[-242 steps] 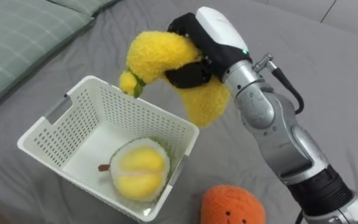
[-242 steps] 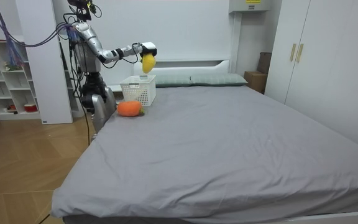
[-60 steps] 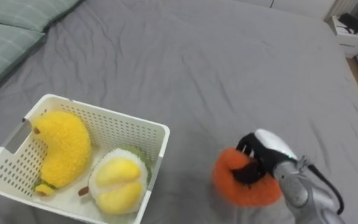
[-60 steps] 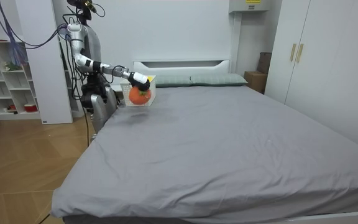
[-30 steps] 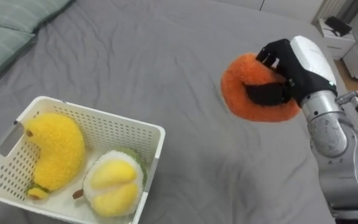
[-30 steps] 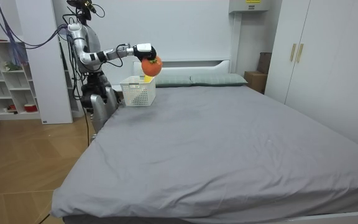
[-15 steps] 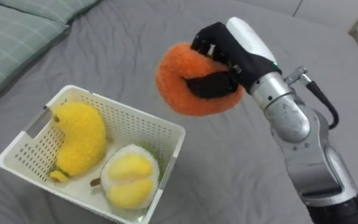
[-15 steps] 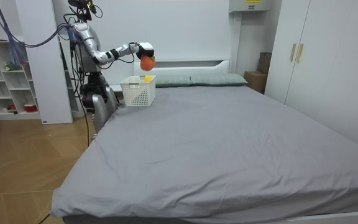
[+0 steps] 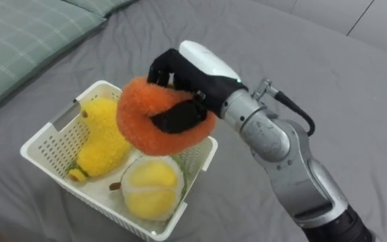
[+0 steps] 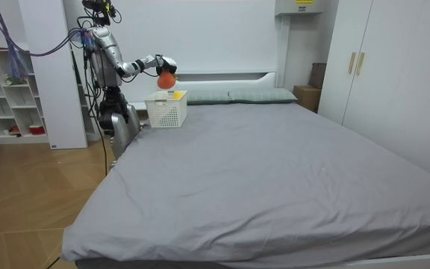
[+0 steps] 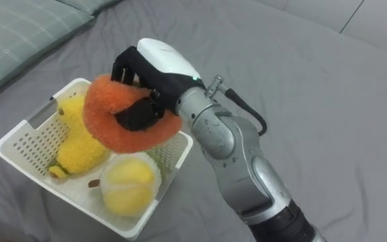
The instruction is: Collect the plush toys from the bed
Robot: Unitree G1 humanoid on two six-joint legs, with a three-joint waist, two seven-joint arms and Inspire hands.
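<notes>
Where the white basket (image 9: 48,142) sits nearest on the grey bed (image 9: 314,81), two toys are seen lying inside it: a round yellow-and-white plush (image 9: 149,189) at the near end and a long yellow plush (image 9: 103,140) beside it, along the left wall. Just above them an orange plush toy (image 9: 154,121) is held over the basket's right half, seemingly clear of the rim. It is clasped by the right hand (image 9: 197,74), whose dark fingers and thumb are curled tightly round it from above. Beyond the basket a checked green pillow (image 9: 25,30) is laid at the head of the bed. The dropping-in step is judged to be in hand. For the next move, the toy should be lowered a little over the two plushes, and the fingers must be spread wide enough that the soft pile is not snagged on release.
</notes>
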